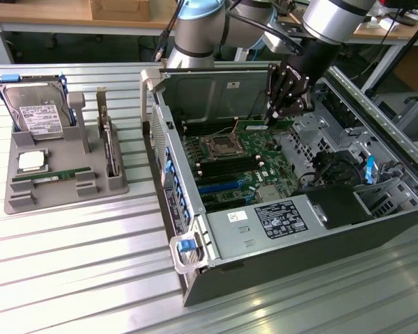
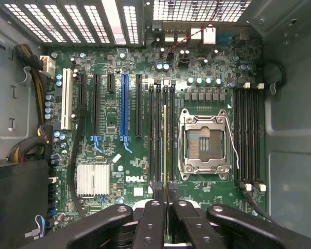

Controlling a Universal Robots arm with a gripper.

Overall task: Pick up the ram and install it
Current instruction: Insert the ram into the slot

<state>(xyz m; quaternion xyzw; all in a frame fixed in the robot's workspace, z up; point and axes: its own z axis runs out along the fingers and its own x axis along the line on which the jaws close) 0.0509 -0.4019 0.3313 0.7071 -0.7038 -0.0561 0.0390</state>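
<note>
Black jaws (image 2: 164,199) clench the ram (image 2: 164,145) edge-on, standing between them over the motherboard's (image 2: 119,155) memory slots.

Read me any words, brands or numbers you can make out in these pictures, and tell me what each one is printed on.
"DELL": white print on the motherboard, beside the silver heatsink.
Hard drive label: too small to read.
White and black stickers on the power supply: print too small to read.
Motherboard component markings: too small to read.
The ram shows edge-on; no label readable.
</note>
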